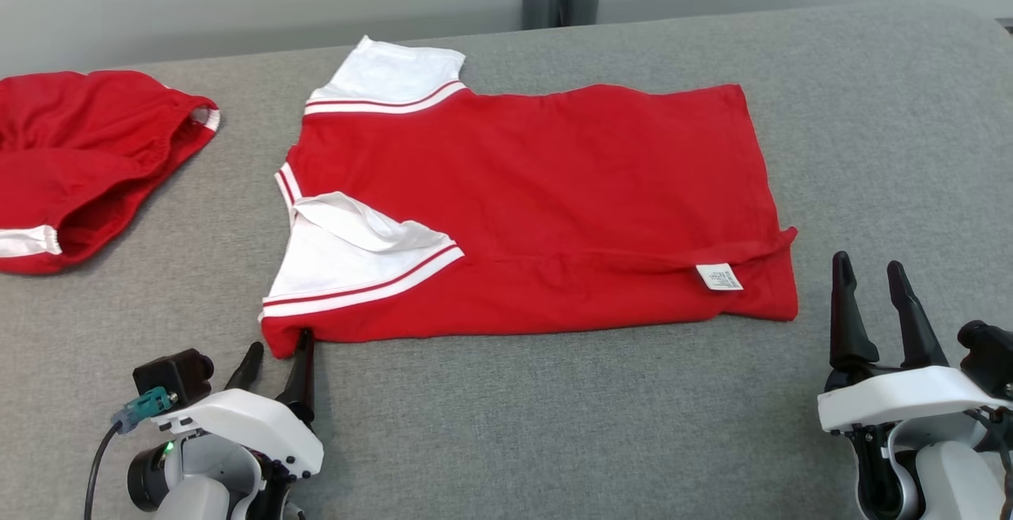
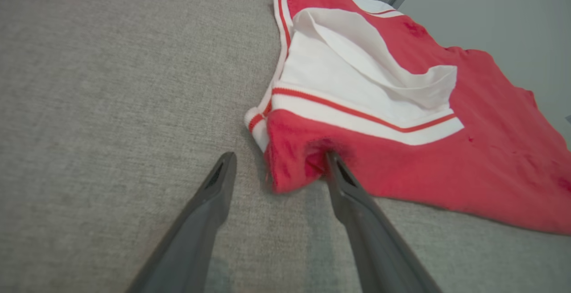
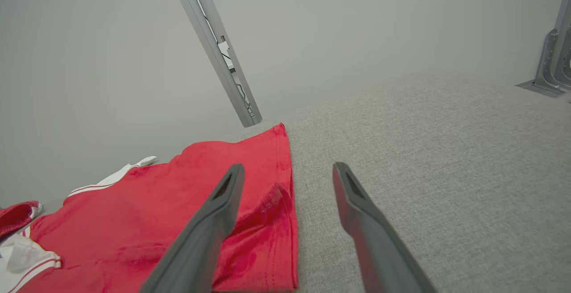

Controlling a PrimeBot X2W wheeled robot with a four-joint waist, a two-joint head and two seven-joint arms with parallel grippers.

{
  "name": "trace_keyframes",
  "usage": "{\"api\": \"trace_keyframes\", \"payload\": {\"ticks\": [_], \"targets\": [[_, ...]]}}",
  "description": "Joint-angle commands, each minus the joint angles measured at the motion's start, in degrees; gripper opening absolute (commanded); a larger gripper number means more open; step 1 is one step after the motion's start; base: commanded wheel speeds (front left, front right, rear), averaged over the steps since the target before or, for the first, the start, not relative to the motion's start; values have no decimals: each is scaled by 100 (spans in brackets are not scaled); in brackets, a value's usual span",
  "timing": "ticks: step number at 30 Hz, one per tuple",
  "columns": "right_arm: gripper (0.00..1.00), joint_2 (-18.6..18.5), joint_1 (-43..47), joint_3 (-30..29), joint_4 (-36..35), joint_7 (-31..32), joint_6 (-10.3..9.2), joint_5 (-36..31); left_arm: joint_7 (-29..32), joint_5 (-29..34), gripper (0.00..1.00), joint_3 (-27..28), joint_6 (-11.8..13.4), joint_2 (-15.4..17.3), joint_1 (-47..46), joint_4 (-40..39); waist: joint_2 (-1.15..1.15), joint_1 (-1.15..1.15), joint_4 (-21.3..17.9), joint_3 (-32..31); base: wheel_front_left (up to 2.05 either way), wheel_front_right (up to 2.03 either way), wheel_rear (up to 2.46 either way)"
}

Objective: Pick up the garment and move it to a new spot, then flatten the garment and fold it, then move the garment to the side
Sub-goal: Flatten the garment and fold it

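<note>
On the soft grey table (image 1: pixel 554 425) the red shirt (image 1: pixel 554 187) lies flat in the middle, and the left claw (image 1: pixel 279 342) and right claw (image 1: pixel 867 263) wait wide open by its near corners, so each should slide one finger under the cloth before pinching.

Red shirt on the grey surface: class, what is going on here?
A two-armed robot is working on the red shirt, which lies flat on the grey surface. Its left end effector is open at the near corner, one finger touching fabric. The right end effector is open near the hem, holding nothing.
</note>
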Motion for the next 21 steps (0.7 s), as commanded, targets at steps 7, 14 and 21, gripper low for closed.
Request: {"api": "trace_keyframes", "payload": {"ticks": [7, 14, 21], "targets": [[100, -32, 6, 50, 132, 126, 13, -97, 16, -76, 25, 2, 0, 29, -256, 206, 0, 0, -114, 91, 0, 0, 0], [100, -32, 71, 165, 386, 325, 13, -341, -284, -74, 0, -29, -128, 31, -346, 88, 0, 0, -48, 64, 0, 0, 0], [100, -32, -83, 161, 890, 433, 12, -370, -300, -58, 0, -138, -175, 22, -203, -255, 0, 0, 177, -10, 0, 0, 0]]}}
